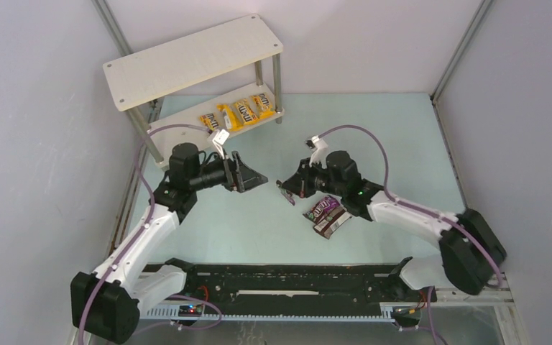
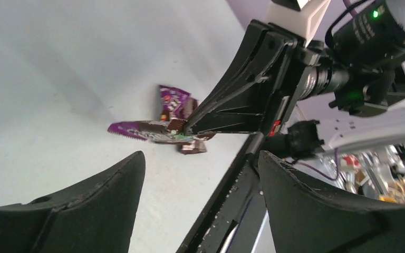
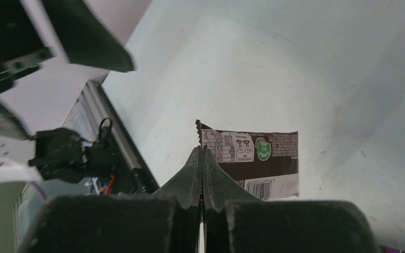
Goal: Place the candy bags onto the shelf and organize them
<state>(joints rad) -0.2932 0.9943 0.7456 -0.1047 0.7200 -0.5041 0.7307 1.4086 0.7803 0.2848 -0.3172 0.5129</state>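
Observation:
The shelf [image 1: 194, 61] stands at the back left, and several yellow candy bags [image 1: 237, 113] lie in a row on its lower board. My right gripper [image 1: 285, 191] [image 3: 201, 153] is shut on the edge of a purple candy bag [image 1: 288, 198] [image 2: 132, 129] above the table. The bag's dark printed back [image 3: 258, 153] faces the right wrist view. On the near side of that gripper, another purple bag [image 1: 323, 208] [image 2: 173, 100] and a dark brown bag [image 1: 333, 224] [image 2: 192, 147] lie on the table. My left gripper [image 1: 255, 178] [image 2: 200, 158] is open and empty, facing the right gripper across a small gap.
A black rail [image 1: 287, 277] runs along the near table edge between the arm bases. Grey walls with metal corner posts [image 1: 460, 50] close in the pale table [image 1: 374, 129]. Purple cables [image 1: 366, 140] loop off both wrists.

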